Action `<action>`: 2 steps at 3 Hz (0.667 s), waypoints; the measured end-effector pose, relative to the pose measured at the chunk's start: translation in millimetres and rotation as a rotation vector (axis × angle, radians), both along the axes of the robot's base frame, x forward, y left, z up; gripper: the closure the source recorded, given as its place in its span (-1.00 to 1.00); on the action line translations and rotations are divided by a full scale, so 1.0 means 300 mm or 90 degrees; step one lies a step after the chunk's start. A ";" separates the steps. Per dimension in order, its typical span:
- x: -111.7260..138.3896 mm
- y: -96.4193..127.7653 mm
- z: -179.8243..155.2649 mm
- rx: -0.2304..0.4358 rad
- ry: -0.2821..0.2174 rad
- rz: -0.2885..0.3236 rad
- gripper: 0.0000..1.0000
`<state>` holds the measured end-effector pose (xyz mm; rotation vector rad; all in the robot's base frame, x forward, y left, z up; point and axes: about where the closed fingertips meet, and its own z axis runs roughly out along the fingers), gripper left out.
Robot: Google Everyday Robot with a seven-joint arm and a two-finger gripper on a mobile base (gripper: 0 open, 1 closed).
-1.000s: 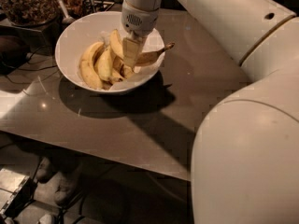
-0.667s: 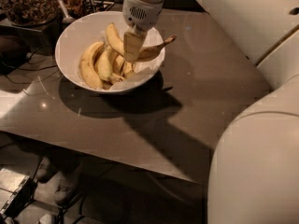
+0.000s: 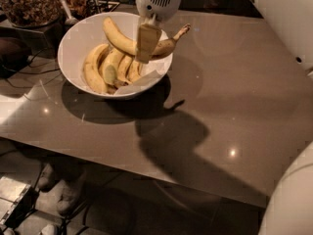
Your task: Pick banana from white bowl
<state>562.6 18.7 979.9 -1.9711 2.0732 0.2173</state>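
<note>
The white bowl [image 3: 73, 43] stands at the table's far left. The long curved banana [image 3: 120, 39] is raised above the other fruit, with its stem [image 3: 182, 31] reaching past the bowl's right rim. My gripper [image 3: 146, 47] comes down from above over the bowl's right half and is shut on the banana's middle. One tan finger [image 3: 147, 42] crosses in front of the banana. Several shorter, plumper bananas [image 3: 100, 70] lie in the bowl below.
A glass jar of nuts [image 3: 27, 4] and a spoon [image 3: 66, 11] stand behind the bowl at the far left. The brown table [image 3: 220, 106] runs right and forward to its front edge [image 3: 146, 168]. My white arm [image 3: 288, 33] shows at the top-right and bottom-right corners.
My gripper has risen with the long banana in it; the banana has come up off the pile, and its stem now sticks out past the right rim.
</note>
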 end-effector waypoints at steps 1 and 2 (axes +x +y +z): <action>0.024 0.019 0.002 0.010 -0.017 0.003 1.00; 0.013 0.030 0.013 0.021 -0.009 0.013 1.00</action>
